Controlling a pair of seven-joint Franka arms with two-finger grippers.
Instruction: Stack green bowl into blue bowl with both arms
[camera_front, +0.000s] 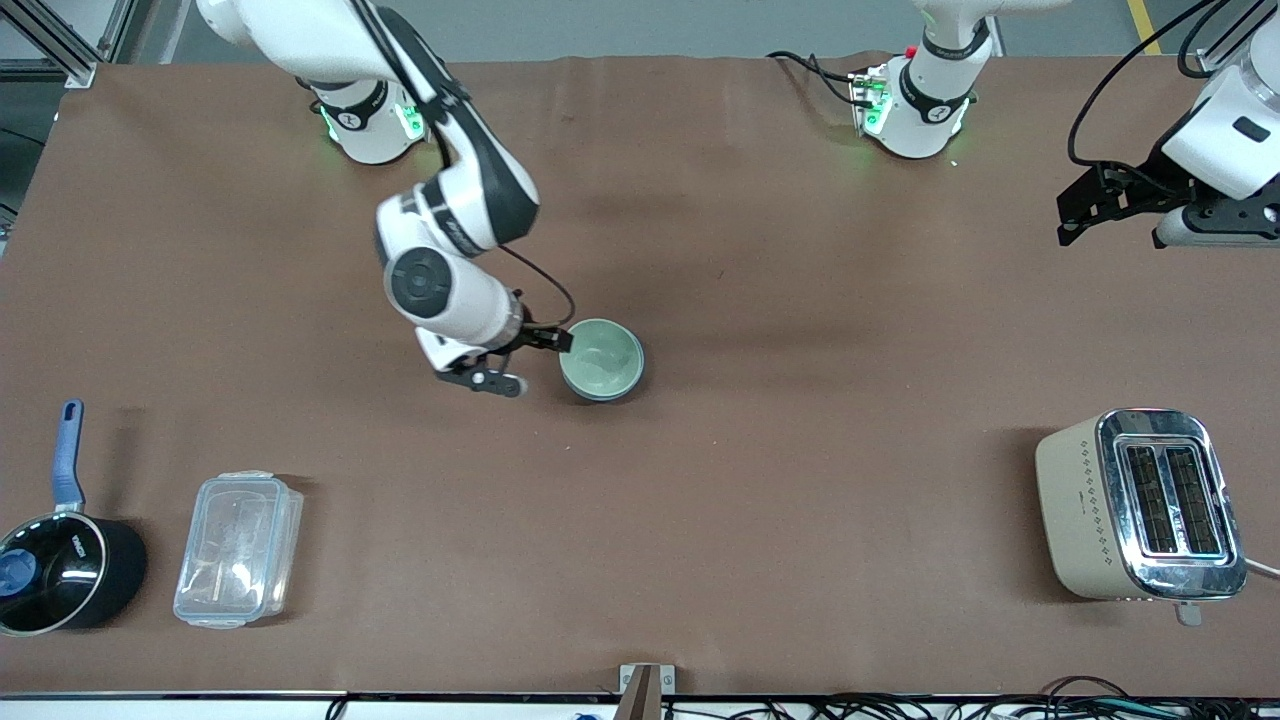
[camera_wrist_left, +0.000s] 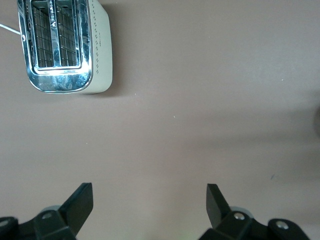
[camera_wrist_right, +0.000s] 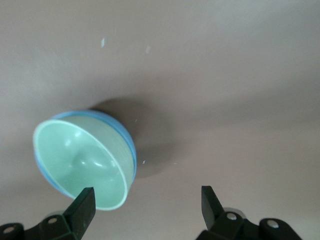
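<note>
Brown tabletop (camera_front: 760, 300): green bowl (camera_front: 601, 360) already nests in blue bowl (camera_wrist_right: 127, 137) (job seemingly finished); right gripper (camera_wrist_right: 145, 212), released, at its nine o'clock; left gripper (camera_wrist_left: 150, 207) waits, spread.

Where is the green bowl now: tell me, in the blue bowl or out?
In. The green bowl sits nested inside the blue bowl, whose blue rim rings it; the open right gripper is beside them.

A robotics lab: brown-covered table (camera_front: 760, 520), aluminium framing (camera_front: 55, 45), loose cables (camera_front: 1000, 708).
</note>
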